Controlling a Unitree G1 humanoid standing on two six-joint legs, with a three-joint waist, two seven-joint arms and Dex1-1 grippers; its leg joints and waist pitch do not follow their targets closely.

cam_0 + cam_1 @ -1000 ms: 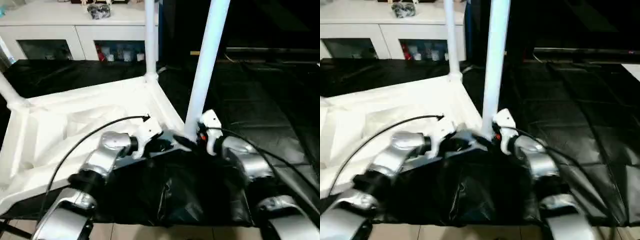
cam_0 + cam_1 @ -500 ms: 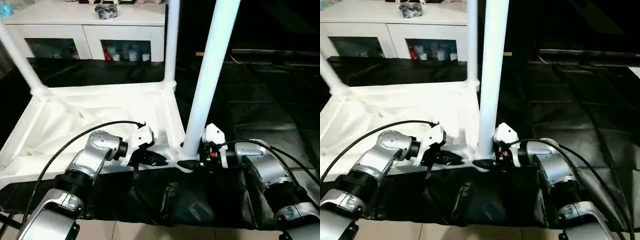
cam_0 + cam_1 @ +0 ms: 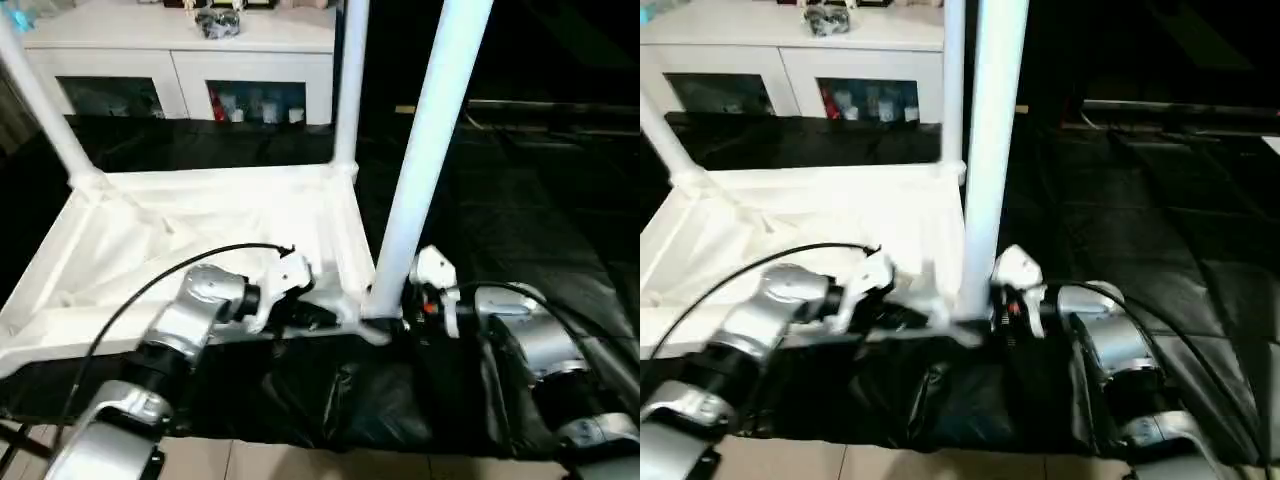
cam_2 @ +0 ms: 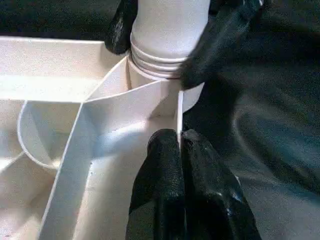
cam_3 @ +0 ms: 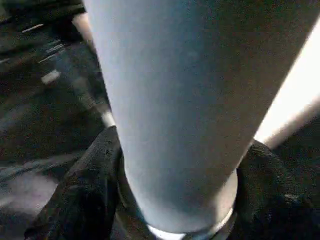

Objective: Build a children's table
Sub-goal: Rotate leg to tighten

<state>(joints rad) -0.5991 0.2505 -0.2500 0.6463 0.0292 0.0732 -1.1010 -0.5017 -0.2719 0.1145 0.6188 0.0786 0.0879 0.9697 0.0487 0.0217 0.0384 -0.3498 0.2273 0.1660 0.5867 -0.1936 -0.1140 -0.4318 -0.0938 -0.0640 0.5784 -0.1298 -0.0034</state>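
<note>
Three white tapered plastic tube legs stand up from the upside-down white plastic rectangular tabletop (image 3: pixel 200 215), which lies ribbed side up on the black-draped work table (image 3: pixel 540 200), w/ the near-right leg (image 3: pixel 425 150) seated in its rounded corner socket (image 4: pixel 165 65) right in front of the robot. The right gripper (image 5: pixel 175 200) has its two black fingers either side of that leg's base, just above the threaded collar, closed round it as far as I can tell; the left gripper (image 4: pixel 180 145) is pinched together on the thin edge wall of the tabletop beside the socket. Judging by looks, the parts are light, hollow, stiff, smooth and prob. slippery, so a grip low on the leg near the collar seems best for turning, while the rim wall gives a firm hold vs. twisting. A long leg held high would lever easily. No brand, label or writing is readable; items in the white glass-door cabinet (image 3: pixel 250 90) are too small to tell.
</note>
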